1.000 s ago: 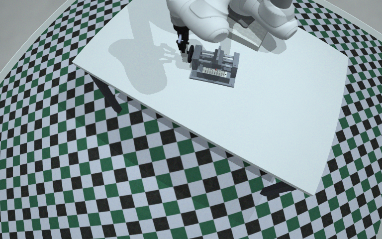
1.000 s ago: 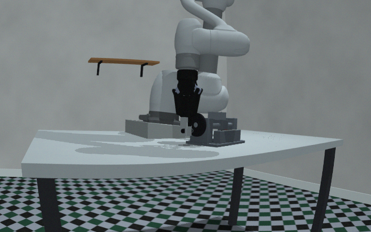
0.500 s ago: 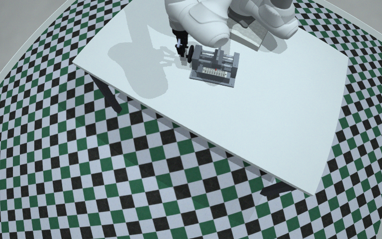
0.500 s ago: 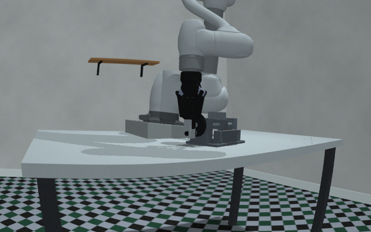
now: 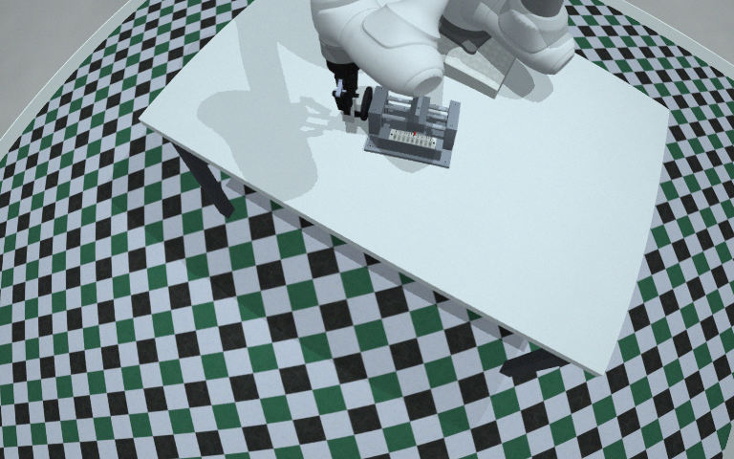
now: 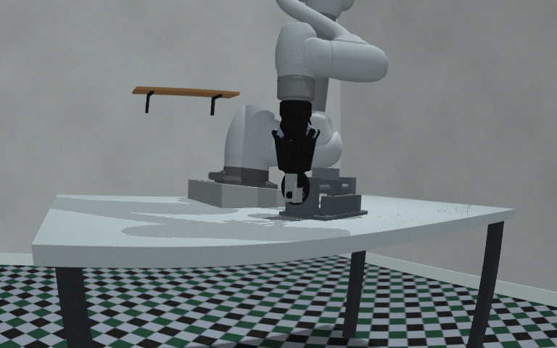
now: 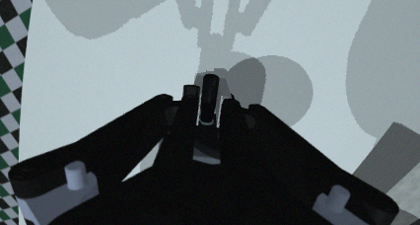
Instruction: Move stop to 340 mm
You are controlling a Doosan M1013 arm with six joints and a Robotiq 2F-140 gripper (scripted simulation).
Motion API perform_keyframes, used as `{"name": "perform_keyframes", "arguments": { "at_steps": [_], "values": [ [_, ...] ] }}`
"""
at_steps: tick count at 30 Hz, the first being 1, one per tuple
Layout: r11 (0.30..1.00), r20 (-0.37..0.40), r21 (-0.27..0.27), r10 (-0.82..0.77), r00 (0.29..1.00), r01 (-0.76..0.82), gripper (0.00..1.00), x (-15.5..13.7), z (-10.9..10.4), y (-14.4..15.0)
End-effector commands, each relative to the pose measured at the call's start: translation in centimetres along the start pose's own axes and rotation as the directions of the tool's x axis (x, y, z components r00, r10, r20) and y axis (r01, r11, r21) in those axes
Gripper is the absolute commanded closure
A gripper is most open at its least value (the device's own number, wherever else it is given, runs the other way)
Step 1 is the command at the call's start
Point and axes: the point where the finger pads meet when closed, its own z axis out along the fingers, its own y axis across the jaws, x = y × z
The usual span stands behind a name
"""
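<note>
Landmark: stop fixture (image 5: 412, 127), near the middle of the table (image 5: 530, 227).

Nearest, on the front face of the fixture: one scale strip (image 5: 412, 138) with one small red pointer (image 5: 414, 133) about mid-strip. Figures on the strip too small to read, so the 340 mm setting cannot be confirmed.

Above the strip, within the fixture: one grey stop block (image 5: 418, 110) riding on rails between two end plates, roughly mid-travel.

At the left end of the fixture in the top view: one black handwheel (image 5: 366, 102), upright, on the screw axis. Just beside the wheel, away from the fixture: one crank handle (image 7: 209, 98), a short dark peg.

Gripper (image 7: 207, 117) pointing straight down from above, jaws narrow and clamped on the handle; in the wrist view, peg seen standing between the two fingertips. In the exterior view, light pad of one finger (image 6: 291, 188) lying across the face of the wheel.

Behind the fixture: one grey base block (image 6: 225, 192) carrying the arm (image 6: 328, 60). Farther back, on the wall: one wooden shelf (image 6: 185, 91) on two brackets.

Task progress, as a judgement: handle gripped, cranking stage in hand. Stop position against target undetermined. Remaining: turn until pointer reads 340, then open jaws and lift off the wheel. Release step not yet done.

Count: one arm, one gripper, one fixture, one wheel, one handle, one table, one shelf.
</note>
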Motion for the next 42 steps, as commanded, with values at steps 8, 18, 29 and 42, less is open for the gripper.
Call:
{"name": "perform_keyframes", "arguments": {
  "at_steps": [8,18,29,42],
  "values": [
    [1.0,0.0,0.0,-0.001,1.0,0.001,0.96,0.0,-2.2,-0.4],
    [1.0,0.0,0.0,-0.001,1.0,0.001,0.96,0.0,-3.5,0.3],
    [1.0,0.0,0.0,-0.001,1.0,0.001,0.96,0.0,-4.4,1.7],
    [1.0,0.0,0.0,-0.001,1.0,0.001,0.96,0.0,-3.5,4.7]
  ]
}}
